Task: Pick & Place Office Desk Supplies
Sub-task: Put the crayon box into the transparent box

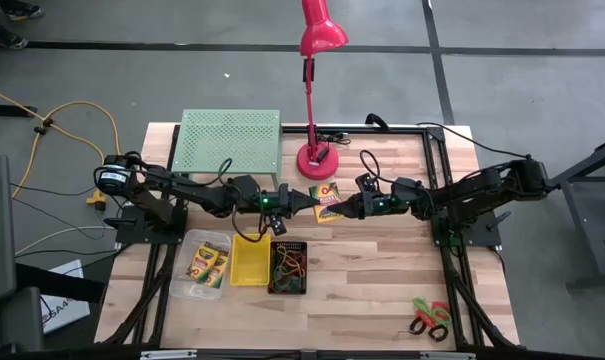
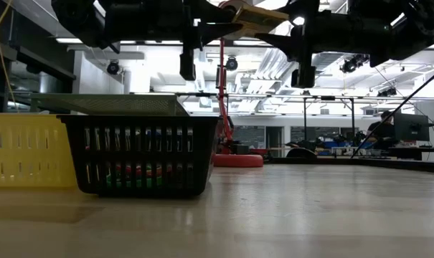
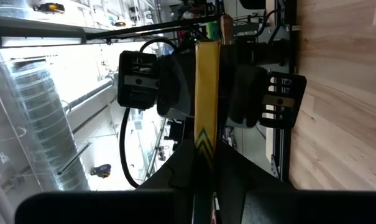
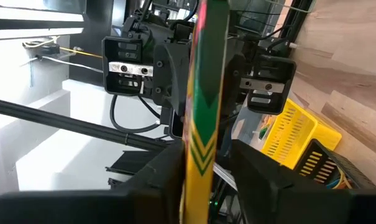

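On the left of the surface (image 1: 382,290), the clear bin (image 1: 206,265) is holding 2 crayon boxes, with the yellow bin (image 1: 249,262) just beside it and the black mesh bin (image 2: 141,154) next in line, coloured loops lying inside it. Above them the left tool (image 1: 304,200) is reaching toward the centre, clenched on 1 end of the third crayon box (image 1: 327,202), which is hanging in the air between the 2 arms, close to the base of the red lamp (image 1: 315,157). The right tool (image 1: 344,207) is meeting it from the other side; its fingers (image 4: 253,165) are standing on either side of the box's opposite end with a visible gap, so it looks released or releasing rather than gripping.

This reads as a handover from right to left. To do it well, the left tool should be keeping a firm, square hold while the right arm is backing straight away along the box's length, so the fingers are not dragging or twisting it. Then the box should travel over to the clear bin.

The box is thin and flat, yellow with green chevrons and red print, and is turned edge-on in both wrist views. Scissors (image 1: 430,318) are lying far right, near the front edge.
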Robot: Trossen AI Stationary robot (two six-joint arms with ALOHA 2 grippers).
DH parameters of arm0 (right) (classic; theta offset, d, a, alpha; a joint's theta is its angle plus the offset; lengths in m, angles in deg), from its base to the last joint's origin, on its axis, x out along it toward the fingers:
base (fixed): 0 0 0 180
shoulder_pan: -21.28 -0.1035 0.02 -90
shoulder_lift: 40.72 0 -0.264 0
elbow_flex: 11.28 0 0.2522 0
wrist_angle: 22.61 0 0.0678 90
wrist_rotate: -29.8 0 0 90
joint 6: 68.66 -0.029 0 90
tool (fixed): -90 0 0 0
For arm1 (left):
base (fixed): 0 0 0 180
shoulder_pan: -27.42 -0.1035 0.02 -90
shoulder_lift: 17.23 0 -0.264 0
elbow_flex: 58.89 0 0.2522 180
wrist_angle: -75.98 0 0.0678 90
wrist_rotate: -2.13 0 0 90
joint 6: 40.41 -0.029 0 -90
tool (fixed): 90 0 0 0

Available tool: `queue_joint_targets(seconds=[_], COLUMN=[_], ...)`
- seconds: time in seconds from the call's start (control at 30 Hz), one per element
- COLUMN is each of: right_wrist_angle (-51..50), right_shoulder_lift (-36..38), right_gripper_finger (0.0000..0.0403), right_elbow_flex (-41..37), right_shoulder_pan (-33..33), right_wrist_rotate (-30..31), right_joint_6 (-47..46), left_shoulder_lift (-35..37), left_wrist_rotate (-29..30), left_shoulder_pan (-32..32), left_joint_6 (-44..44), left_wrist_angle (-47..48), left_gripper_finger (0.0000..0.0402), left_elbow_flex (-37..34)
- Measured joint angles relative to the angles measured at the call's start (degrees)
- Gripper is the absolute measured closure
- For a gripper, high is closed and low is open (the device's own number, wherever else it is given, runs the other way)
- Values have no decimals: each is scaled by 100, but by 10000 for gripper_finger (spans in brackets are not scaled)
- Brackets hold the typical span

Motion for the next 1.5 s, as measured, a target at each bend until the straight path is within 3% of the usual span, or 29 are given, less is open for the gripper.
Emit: queue_joint_targets(seconds=[0.3,0.83,1.17,1.5], right_wrist_angle=[133,271,-93,-509], right_shoulder_lift=[0,0,0,0], right_gripper_finger=[237,237,237,237], right_elbow_flex=[0,0,2,2], right_shoulder_pan=[2,-61,-901,-1675], right_wrist_rotate=[6,-241,-201,711], right_joint_6=[-1,17,-251,-447], left_shoulder_lift=[2,2,1,0], left_wrist_rotate=[-7,213,338,367], left_shoulder_pan=[4,118,181,259], left_joint_6=[-2,-1,0,-1], left_wrist_angle=[5,24,108,107], left_gripper_finger=[369,369,369,369], left_elbow_flex=[0,0,0,0])
